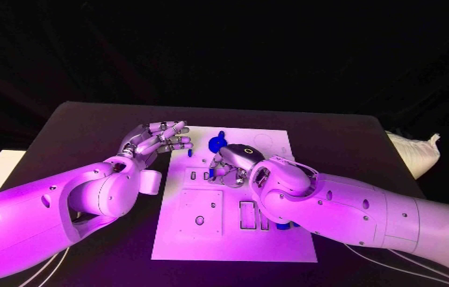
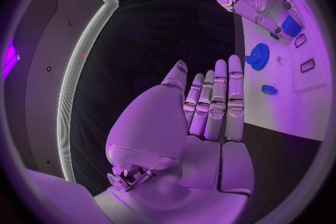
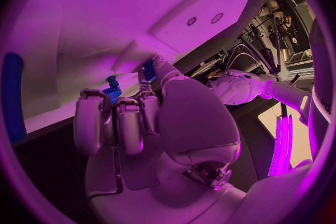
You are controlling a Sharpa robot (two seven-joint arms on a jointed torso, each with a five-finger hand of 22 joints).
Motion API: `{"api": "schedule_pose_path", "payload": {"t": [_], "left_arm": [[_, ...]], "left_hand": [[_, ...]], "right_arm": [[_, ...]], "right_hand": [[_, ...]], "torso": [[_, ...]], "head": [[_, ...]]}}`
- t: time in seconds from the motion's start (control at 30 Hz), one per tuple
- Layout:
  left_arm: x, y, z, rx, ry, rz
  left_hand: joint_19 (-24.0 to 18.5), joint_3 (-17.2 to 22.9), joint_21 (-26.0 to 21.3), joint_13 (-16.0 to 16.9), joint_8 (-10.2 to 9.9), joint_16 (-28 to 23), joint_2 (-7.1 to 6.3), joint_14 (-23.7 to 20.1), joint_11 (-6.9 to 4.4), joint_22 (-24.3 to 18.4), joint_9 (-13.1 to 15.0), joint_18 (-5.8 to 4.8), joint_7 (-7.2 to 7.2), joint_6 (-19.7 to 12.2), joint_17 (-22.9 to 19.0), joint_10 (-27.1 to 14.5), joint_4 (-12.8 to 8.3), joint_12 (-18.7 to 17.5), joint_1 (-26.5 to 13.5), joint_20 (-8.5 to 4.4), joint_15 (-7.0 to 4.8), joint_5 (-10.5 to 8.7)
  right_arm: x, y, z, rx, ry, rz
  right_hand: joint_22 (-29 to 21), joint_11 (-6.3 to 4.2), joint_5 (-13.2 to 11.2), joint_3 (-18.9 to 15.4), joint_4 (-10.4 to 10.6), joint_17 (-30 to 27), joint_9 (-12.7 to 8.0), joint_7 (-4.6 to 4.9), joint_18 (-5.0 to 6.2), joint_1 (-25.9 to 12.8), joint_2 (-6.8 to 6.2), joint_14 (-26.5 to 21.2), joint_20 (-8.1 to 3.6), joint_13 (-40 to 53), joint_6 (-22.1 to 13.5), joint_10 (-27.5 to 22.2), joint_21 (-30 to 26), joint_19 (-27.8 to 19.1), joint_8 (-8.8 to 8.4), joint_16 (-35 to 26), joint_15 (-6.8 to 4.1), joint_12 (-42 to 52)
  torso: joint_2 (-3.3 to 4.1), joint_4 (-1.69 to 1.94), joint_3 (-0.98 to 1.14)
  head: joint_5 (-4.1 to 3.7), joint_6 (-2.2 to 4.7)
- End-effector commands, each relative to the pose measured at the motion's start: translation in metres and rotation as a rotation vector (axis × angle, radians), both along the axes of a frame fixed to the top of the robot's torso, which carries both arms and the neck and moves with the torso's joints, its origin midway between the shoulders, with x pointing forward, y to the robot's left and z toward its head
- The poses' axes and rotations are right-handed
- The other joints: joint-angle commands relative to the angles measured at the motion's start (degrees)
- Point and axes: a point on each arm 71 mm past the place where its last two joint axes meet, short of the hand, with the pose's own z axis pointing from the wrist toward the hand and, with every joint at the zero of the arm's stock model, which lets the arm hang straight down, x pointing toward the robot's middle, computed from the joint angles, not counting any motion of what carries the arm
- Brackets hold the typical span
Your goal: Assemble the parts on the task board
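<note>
From the head camera I saw the white task board [image 1: 234,235] lying at centre frame on the black table [image 1: 84,121]. My left hand [image 1: 157,139] hovered just left of the board's upper edge, fingers straight and apart, holding nothing. My right hand [image 1: 232,165] was bent down over the board's upper middle, fingers curled around a small blue part [image 3: 112,91]; the wrist view suggested a pinch, though I could not be certain. A blue gear [image 1: 217,145] sat on the board just above that hand
</note>
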Motion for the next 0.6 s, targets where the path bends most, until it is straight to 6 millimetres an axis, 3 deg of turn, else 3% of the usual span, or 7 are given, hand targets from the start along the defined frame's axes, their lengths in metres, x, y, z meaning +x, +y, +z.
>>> {"api": "schedule_pose_path", "payload": {"t": [0.03, 0.6], "left_arm": [[-0.0005, -0.0018, 0.0016, -0.011, -0.009, -0.007], [-0.0008, -0.0020, 0.0015, -0.011, -0.007, -0.010]], "left_hand": [[-0.24, -0.08, -0.31, -0.07, -0.17, -0.24, -0.24, -0.42, 0.07, -0.05, -0.04, 0.32, 0.38, 0.09, 0.05, -0.41, -0.32, 0.01, 0.14, 0.03, 0.13, 0.01], [-0.24, -0.08, -0.31, -0.07, -0.17, -0.24, -0.24, -0.42, 0.07, -0.05, -0.04, 0.32, 0.38, 0.09, 0.05, -0.41, -0.32, 0.01, 0.14, 0.03, 0.13, 0.01]], "right_arm": [[-0.0017, -0.0018, -0.0084, -0.063, 0.024, -0.004], [-0.0003, -0.0043, -0.0062, -0.039, -0.012, -0.025]], "right_hand": [[-0.10, 0.42, -0.09, -0.43, 0.10, 11.13, -0.30, 0.00, -0.63, -0.21, -1.02, 5.25, 0.30, 3.60, -0.65, -0.14, -0.25, -0.12, -0.40, -0.33, 0.47, -0.45], [-0.55, 1.26, 0.37, -1.15, 0.44, 10.37, -1.02, 0.98, -0.54, -0.89, -2.54, 5.08, 0.96, 2.03, -3.19, -1.52, -0.57, -0.33, -2.03, -0.75, 1.18, -2.80]], "torso": [[0.03, -0.07, 0.00], [0.01, 0.05, -0.01]], "head": [[-0.02, 0.00], [-0.18, -0.12]]}}
